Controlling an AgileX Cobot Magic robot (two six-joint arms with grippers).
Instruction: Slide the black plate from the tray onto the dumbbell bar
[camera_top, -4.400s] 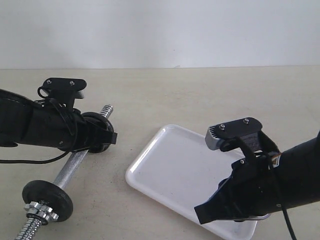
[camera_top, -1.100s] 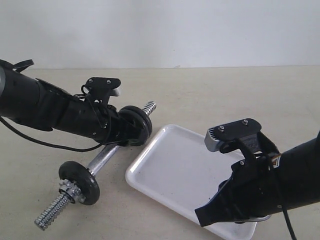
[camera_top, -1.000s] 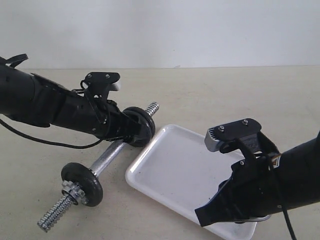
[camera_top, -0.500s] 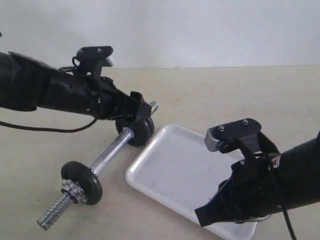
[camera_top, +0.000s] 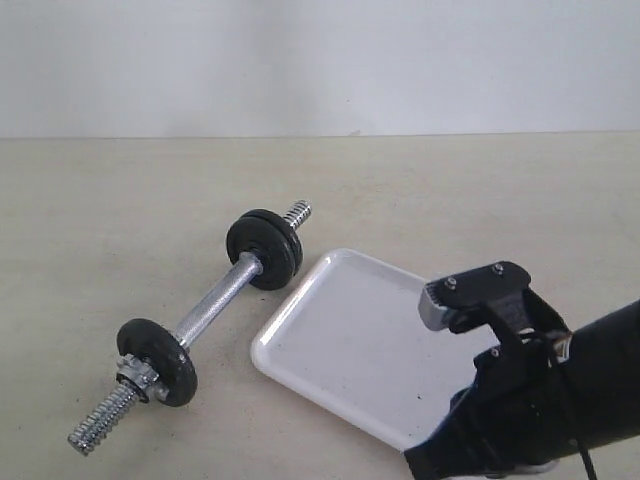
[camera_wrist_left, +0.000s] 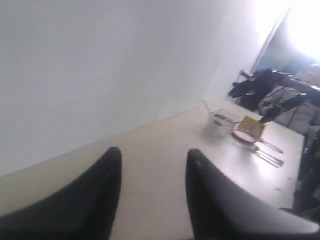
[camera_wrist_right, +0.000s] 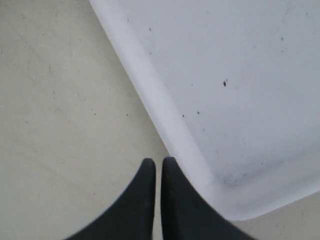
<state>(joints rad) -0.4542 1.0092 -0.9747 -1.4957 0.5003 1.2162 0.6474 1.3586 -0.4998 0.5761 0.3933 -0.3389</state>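
Black plate (camera_top: 264, 249) on bar (camera_top: 214, 306) seen ext. view only; R wrist: tray (camera_wrist_right: 150, 100) rim.

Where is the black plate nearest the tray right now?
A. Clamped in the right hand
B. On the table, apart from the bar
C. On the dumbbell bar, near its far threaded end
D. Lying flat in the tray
C: the black plate stands upright with the dumbbell bar running through its hole, just beside the rim of the white tray.
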